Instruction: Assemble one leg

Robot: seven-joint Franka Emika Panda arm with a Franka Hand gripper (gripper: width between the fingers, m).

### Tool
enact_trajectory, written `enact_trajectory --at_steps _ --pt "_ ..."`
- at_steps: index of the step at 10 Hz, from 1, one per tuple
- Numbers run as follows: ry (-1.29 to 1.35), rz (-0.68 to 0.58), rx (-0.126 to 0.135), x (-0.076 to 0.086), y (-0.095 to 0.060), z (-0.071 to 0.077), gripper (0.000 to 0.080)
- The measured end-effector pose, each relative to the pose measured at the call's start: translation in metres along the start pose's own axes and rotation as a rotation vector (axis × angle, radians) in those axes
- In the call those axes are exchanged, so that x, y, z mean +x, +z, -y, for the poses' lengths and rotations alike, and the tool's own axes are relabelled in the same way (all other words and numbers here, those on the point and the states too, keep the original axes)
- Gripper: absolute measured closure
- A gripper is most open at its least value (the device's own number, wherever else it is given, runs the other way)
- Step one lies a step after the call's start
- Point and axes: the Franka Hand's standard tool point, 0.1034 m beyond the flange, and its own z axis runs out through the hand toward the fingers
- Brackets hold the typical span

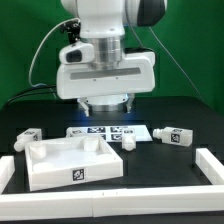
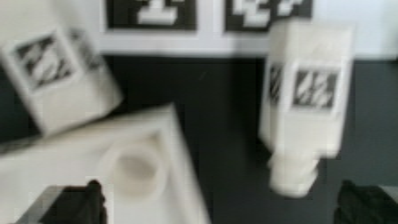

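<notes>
Black tabletop (image 1: 160, 166), tagged white leg (image 2: 306, 85), fingers (image 2: 71, 207) apart

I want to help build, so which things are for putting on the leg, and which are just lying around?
For the job: open end effector; square rimmed tray; leg beside it.
Lying about: other legs; marker board; white edge rails.

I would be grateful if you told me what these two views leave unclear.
- Wrist view: blur makes the tag on the peg-ended leg unreadable.
- Wrist view: the tray and the claw are cut off by the picture edge.
- Exterior view: the marker board tags are too small to read.
</notes>
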Motion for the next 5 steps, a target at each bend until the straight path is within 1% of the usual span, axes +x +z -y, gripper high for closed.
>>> enact_trajectory --at_steps 1,2,3,5 --pt "-0.016 -0.013 -0.005 0.017 -0.001 -0.002 0.0150" --pt "-0.028 -0.016 -0.005 0.036 -0.003 -0.008 0.0150" --pt "-0.020 -0.029 -0.003 0.050 -0.007 -0.010 0.0150" --pt "-0.022 -0.021 -0.003 0.044 -0.003 -0.008 0.0150"
